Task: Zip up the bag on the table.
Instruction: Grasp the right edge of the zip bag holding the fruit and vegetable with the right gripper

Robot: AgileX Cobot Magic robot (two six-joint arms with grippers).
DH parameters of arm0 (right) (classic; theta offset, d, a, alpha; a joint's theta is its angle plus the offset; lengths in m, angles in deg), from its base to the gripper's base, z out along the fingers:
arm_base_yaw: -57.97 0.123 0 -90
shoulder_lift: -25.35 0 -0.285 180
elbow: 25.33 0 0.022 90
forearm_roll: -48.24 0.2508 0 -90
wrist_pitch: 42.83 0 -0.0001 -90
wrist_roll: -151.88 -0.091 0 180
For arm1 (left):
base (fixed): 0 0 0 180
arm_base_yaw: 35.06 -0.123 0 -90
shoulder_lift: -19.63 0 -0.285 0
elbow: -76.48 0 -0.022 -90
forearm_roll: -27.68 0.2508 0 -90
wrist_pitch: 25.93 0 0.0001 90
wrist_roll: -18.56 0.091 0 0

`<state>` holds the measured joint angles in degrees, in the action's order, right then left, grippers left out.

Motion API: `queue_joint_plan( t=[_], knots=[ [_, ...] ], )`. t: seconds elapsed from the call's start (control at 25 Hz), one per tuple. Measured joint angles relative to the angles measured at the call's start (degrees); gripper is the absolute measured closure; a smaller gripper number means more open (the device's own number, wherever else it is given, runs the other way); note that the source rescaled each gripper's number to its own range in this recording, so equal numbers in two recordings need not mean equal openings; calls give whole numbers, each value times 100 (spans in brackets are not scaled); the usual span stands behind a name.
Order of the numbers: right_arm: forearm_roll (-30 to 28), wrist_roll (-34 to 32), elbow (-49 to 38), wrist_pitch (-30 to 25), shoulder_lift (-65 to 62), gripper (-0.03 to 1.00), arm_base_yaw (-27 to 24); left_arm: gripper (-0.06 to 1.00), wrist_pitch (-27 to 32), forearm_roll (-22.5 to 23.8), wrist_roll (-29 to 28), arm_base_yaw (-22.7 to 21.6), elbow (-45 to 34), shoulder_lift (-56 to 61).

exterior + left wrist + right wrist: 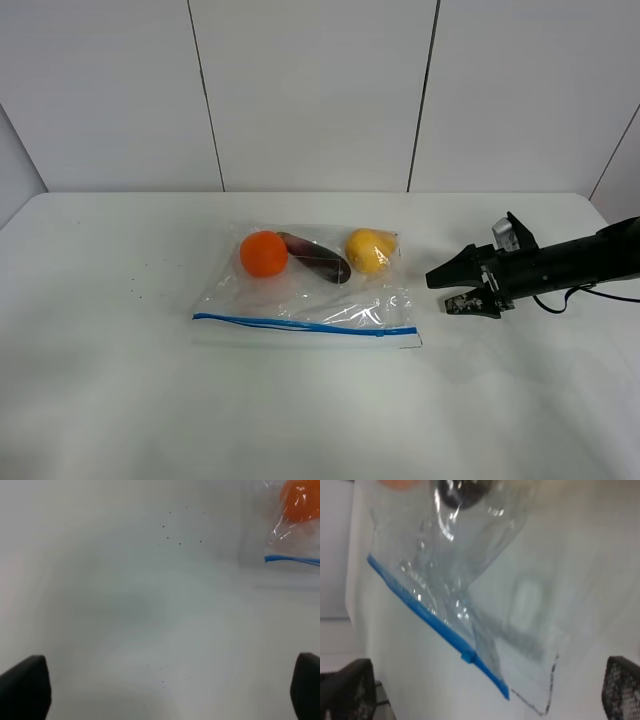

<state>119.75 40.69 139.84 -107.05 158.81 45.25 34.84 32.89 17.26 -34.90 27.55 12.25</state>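
At table centre: the bag [310, 290] lies flat on the table [100, 400], with nothing holding it.
Zip strip: the blue zip strip [300, 326] runs along the bag's 6 o'clock edge. A small slider tab [468, 656] sits close to its 3 o'clock end. Whether any stretch is already sealed cannot be told.
Contents: an orange fruit [263, 253], a purple aubergine [315, 257] and a yellow fruit [370, 250] are lined up toward the bag's 12 o'clock side, clear of the strip.
Right gripper: the right gripper [442, 290] hangs at the bag's 3 o'clock, near that end of the strip but apart from it. Its jaws are spread wide and hold nothing.
Left gripper: the left gripper [165, 690] shows only in its own wrist view. Its jaws are wide apart over bare tabletop, well off the bag's 9 o'clock corner, and they too are empty.
Progress: by all appearances the closing has not begun, since neither tool touches the plastic.
Left to do: most likely one end must be pinned and the strip run shut along its whole length.
Surface: the tabletop is plain matte white and bare around the bag except for a few dark specks [170, 530] toward 9 o'clock.
Room: pale wall panels [310, 90] with thin dark seams stand behind the table at 12 o'clock.
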Motion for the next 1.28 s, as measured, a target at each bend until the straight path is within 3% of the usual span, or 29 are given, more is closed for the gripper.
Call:
queue_joint_plan(
  t=[0.6,1.28],
  knots=[
    [411,-55,123,329,180,-3,846,-6,0,4,0,0,0,0],
    [597,-93,123,324,180,-3,1247,-6,0,4,0,0,0,0]
  ],
)
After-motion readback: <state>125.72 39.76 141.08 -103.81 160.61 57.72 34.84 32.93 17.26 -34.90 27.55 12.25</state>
